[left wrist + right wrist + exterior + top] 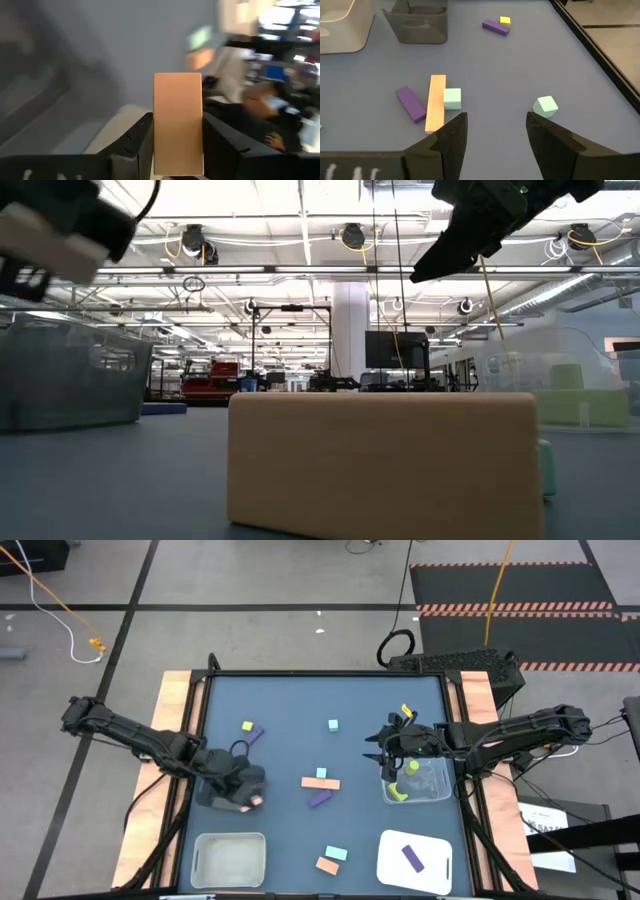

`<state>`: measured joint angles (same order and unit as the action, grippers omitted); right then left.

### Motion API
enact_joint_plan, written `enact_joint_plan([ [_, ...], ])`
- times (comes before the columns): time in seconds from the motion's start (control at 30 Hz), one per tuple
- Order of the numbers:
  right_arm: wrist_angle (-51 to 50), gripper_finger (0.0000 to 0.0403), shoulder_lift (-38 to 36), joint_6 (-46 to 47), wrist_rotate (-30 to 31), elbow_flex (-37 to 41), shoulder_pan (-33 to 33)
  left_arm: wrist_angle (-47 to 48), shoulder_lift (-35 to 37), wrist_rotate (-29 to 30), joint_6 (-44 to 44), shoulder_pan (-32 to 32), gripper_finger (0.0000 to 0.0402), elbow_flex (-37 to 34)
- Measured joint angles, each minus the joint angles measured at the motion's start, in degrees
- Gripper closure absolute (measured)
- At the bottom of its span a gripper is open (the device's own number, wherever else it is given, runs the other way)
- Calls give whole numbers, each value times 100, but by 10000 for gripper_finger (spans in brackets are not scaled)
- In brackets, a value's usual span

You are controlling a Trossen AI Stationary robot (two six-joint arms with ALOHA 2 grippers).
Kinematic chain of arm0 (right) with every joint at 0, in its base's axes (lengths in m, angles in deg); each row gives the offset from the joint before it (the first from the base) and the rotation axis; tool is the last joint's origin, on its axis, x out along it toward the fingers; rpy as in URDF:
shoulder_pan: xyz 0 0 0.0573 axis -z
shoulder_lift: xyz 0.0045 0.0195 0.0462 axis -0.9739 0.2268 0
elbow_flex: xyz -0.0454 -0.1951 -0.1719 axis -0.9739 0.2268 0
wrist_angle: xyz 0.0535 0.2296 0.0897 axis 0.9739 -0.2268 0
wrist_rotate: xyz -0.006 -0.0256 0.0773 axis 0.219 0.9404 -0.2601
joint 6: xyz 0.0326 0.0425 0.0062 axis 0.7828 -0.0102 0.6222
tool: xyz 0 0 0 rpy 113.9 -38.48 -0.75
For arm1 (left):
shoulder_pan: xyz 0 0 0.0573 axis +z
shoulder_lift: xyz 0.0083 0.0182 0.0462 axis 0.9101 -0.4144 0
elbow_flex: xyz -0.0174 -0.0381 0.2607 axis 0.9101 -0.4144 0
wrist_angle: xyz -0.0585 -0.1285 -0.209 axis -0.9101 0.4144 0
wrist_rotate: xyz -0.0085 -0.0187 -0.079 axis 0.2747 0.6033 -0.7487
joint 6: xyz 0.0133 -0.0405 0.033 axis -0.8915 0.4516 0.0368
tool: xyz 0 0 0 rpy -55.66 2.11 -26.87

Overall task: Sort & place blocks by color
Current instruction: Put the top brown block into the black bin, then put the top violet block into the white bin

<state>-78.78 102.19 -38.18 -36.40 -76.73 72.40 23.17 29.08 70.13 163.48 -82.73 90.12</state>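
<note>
Two arms are over the worktop point(290, 710). Left gripper point(175, 145) pinches an orange bar point(177, 122) upright between its fingers, hovering at the dark bin point(222, 790) on the left side, just beyond the white bin point(230, 858). Right gripper point(495, 132) hangs spread and empty over the right side, beside the clear tray point(432, 783) — a yellow-green piece point(397, 790) lies in that tray. Mid-worktop, a long orange bar point(436, 102) touches a mint cube point(452, 98), with a purple bar point(411, 103) just beside; another mint cube point(545, 106) sits apart. A purple block point(412, 858) rests on the white tray point(392, 865) at the near right.
</note>
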Motion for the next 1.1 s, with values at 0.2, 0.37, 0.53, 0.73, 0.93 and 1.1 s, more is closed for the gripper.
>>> enact_joint_plan([
  [0.2,-2,211,0,11,2,0,0,1426,130,162,532,-146,268,0],
  [0.37,0,211,0,14,0,0,0,1897,121,287,594,-146,188,0],
  [0.53,0,211,0,3,0,0,0,1885,126,193,658,-146,103,0],
  [0.73,-1,211,0,-2,0,0,1,1277,171,-79,537,-146,63,-2],
  [0.93,0,211,1,-26,0,0,0,780,281,-43,234,-27,56,-2],
  [1.1,35,211,2,-26,0,0,2,-174,350,204,-613,309,55,-5],
])
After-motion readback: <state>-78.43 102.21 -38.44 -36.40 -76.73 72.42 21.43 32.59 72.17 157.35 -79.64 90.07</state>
